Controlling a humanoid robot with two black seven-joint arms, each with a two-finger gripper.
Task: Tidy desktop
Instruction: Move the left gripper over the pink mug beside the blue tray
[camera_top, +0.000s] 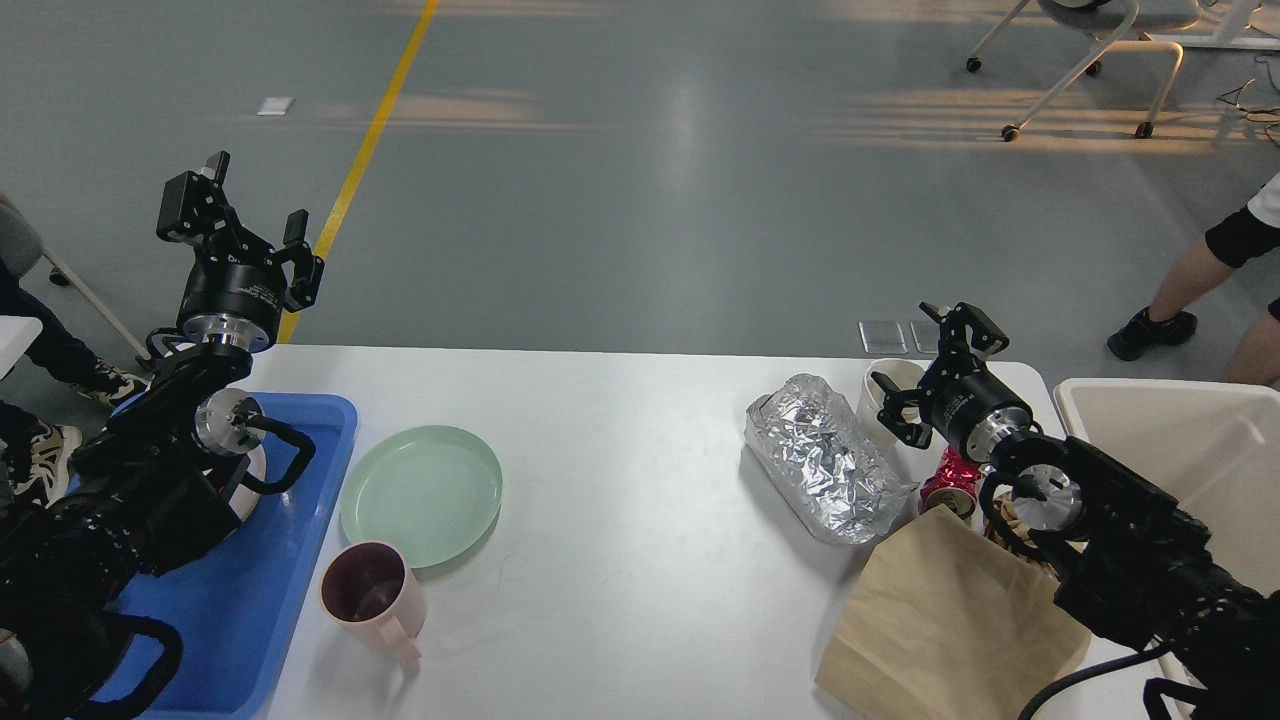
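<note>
Fingers: left (243, 218) spread, right (935, 375) spread | white desktop (620, 500) | grey floor (640, 180)

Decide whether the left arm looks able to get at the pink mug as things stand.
Probably yes. The left gripper is open and raised above the blue tray; the pink mug stands upright on the desktop beside the tray, and nothing covers it.
</note>
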